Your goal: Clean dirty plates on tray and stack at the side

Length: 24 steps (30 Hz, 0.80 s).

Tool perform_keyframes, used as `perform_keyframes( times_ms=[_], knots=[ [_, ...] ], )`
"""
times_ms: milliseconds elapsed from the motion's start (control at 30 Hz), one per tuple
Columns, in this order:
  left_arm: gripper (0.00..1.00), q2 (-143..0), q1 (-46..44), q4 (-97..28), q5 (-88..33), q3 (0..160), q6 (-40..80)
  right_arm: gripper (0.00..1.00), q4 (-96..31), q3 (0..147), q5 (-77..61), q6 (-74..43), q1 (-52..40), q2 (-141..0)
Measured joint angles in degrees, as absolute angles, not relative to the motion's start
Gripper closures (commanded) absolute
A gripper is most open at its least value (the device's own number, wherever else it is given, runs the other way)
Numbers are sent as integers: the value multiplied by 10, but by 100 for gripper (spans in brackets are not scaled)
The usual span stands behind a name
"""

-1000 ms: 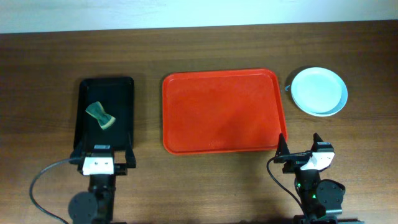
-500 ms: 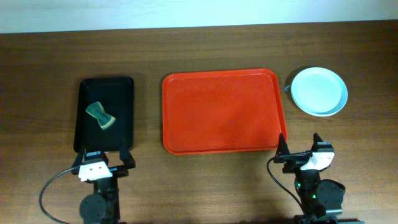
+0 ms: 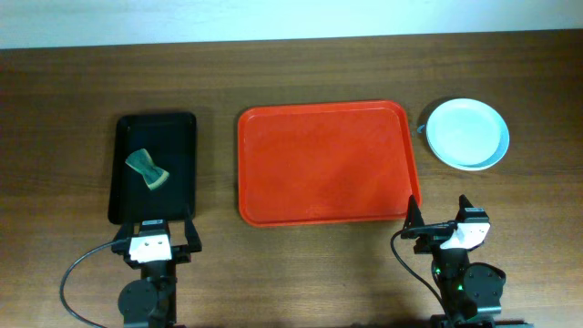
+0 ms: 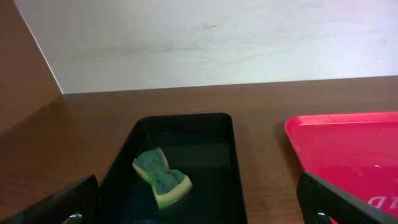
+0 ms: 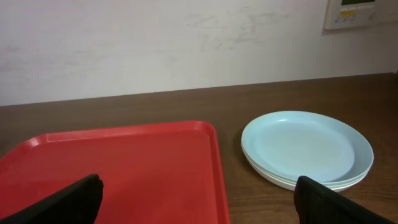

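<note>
The red tray [image 3: 323, 164] lies in the middle of the table with nothing on it; it also shows in the left wrist view [image 4: 354, 155] and the right wrist view [image 5: 118, 168]. The plates [image 3: 467, 133] stand stacked on the table right of the tray, pale blue on top, white rims showing beneath [image 5: 308, 148]. My left gripper [image 3: 153, 235] is open and empty, near the table's front edge just below the black tray. My right gripper [image 3: 442, 224] is open and empty, below the tray's right front corner.
A black tray [image 3: 153, 169] at the left holds a green and yellow sponge [image 3: 148, 169], also seen in the left wrist view [image 4: 161, 177]. A white wall runs behind the table's far edge.
My left gripper has drawn back from the black tray's front edge towards the table's front, shifting slightly. The right arm, tray and plates have not moved.
</note>
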<state>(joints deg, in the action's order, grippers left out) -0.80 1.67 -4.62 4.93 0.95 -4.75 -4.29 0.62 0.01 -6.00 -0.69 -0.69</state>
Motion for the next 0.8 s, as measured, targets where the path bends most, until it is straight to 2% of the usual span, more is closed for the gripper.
perform_keyframes(
  times_ms=[500, 800],
  knots=[
    [1, -8, 17, -47, 50, 10, 37, 2, -43, 6, 0, -59, -7, -7],
    [1, -8, 17, -47, 49, 10, 28, 2, -43, 6, 0, -60, -7, -7]
  ],
)
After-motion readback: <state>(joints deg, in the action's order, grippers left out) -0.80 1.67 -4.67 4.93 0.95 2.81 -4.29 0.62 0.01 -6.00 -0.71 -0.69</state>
